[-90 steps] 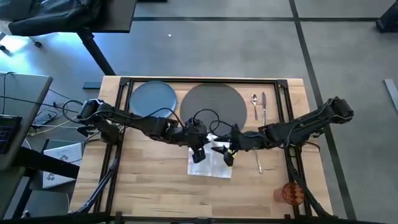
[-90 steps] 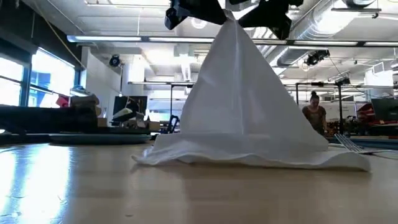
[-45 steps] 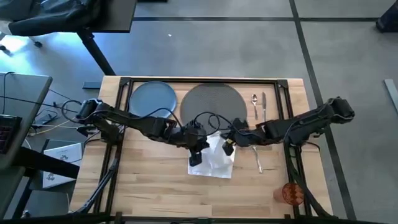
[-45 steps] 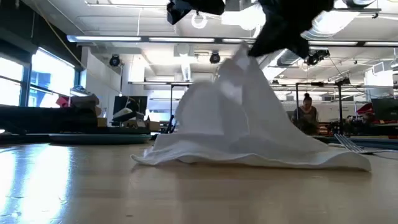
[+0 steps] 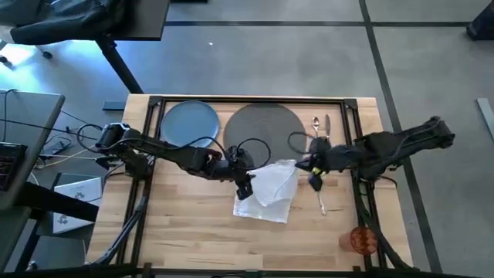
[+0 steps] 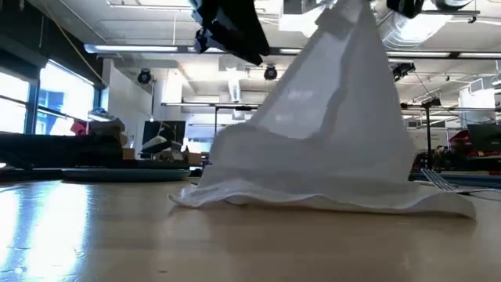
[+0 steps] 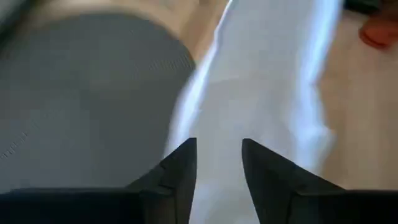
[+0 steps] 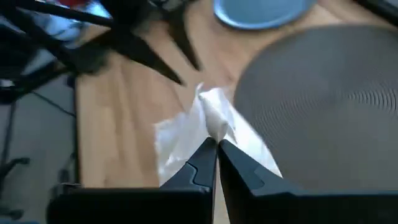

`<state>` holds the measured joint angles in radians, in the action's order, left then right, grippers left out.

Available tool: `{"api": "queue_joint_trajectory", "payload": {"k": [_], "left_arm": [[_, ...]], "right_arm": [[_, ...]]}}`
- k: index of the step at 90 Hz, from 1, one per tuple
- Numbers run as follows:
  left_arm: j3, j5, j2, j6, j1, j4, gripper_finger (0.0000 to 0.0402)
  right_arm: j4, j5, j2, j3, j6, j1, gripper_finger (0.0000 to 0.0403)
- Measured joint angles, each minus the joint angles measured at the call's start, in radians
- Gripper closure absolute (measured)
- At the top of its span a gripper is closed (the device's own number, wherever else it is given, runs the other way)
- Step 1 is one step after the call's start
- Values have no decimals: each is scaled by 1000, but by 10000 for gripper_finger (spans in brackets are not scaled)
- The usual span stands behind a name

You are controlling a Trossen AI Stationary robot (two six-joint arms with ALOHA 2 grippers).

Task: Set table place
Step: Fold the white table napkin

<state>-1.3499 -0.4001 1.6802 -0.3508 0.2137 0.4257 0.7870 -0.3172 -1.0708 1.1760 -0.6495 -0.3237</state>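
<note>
The white napkin (image 5: 268, 193) stands like a tent on the pale wood table (image 5: 185, 224), just near of the round dark grey mat (image 5: 264, 127). My right gripper (image 8: 216, 144) is shut on the napkin's raised peak, at the napkin's right side (image 5: 302, 165). My left gripper (image 7: 217, 146) is open and hovers over the napkin's left part (image 5: 247, 185); in the low view it hangs above the cloth (image 6: 228, 31). The blue plate (image 5: 190, 122) lies left of the mat. My right gripper pinches a bunched tip of the napkin (image 8: 213, 124) between its two fingers. The fingers slant down from the table's right side. The cloth falls away from the peak in a sloping sheet, and its lower edge (image 6: 313, 202) lies spread on the table.
A spoon (image 5: 316, 127) and a knife (image 5: 328, 131) lie right of the mat, a fork (image 5: 321, 198) nearer, just right of the napkin. An orange cup (image 5: 363, 241) stands at the near right corner. Bare wood lies at the near left.
My right gripper has gone toward the table's right edge and a little farther back, taking the napkin's peak with it. The raised cloth has been drawn rightward into a slope while its lower edge stayed on the table. My left gripper now stands apart from the peak.
</note>
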Motion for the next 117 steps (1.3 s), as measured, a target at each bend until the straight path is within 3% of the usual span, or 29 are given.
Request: {"api": "queue_joint_trajectory", "payload": {"k": [11, 26, 40, 64, 94, 105, 117], "left_arm": [[-1, 39, 12, 146, -19, -157, 260], [0, 171, 84, 195, -56, -284, 235], [2, 108, 139, 149, -72, -283, 227], [-1, 9, 120, 149, -40, -285, 227], [0, 89, 256, 125, -100, -450, 228], [0, 118, 274, 143, -109, -439, 264], [0, 128, 237, 143, -112, -345, 376]], "right_arm": [[87, 2, -1, 105, 31, -1, 403], [115, -24, -3, 179, 53, 0, 403], [115, -24, -4, 209, 56, -13, 403], [115, -6, -2, 218, 16, -70, 403], [113, -7, -2, 218, -50, -131, 403], [109, -27, -2, 218, -69, -152, 403], [106, -97, -2, 218, -93, -184, 403]]}}
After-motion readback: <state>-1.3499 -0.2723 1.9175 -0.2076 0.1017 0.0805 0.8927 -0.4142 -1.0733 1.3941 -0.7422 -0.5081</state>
